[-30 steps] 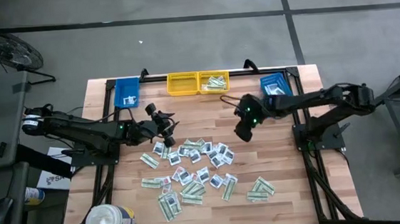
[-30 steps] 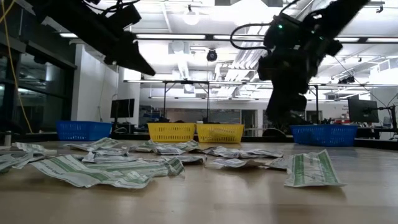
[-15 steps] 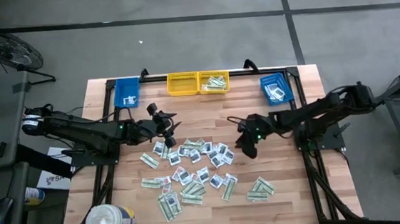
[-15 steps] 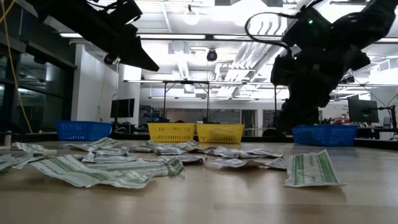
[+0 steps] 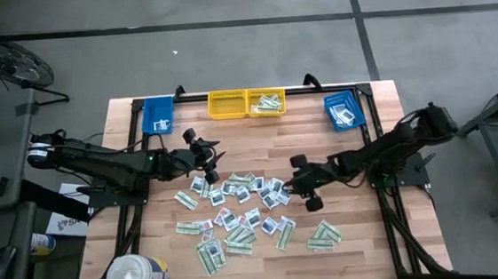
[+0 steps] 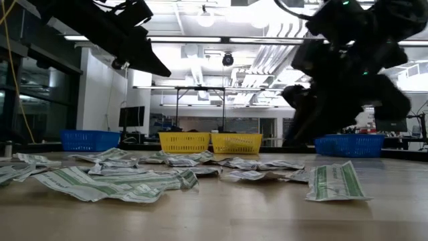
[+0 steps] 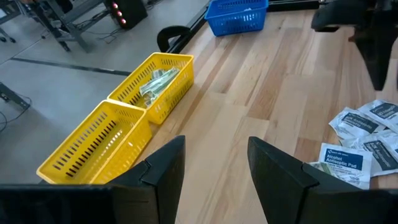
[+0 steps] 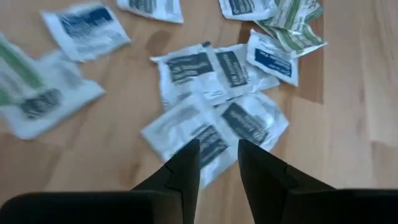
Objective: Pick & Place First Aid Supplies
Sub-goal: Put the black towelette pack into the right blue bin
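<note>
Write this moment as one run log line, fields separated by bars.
left claw: open, empty, near yellow bins | right claw: open, empty, over white packets at pile's right edge | step: not yet grasped

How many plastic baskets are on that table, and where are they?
4, all along the table's far edge: a blue basket at the left corner, two yellow baskets side by side in the middle, and another blue basket near the right corner. None look hidden.
</note>
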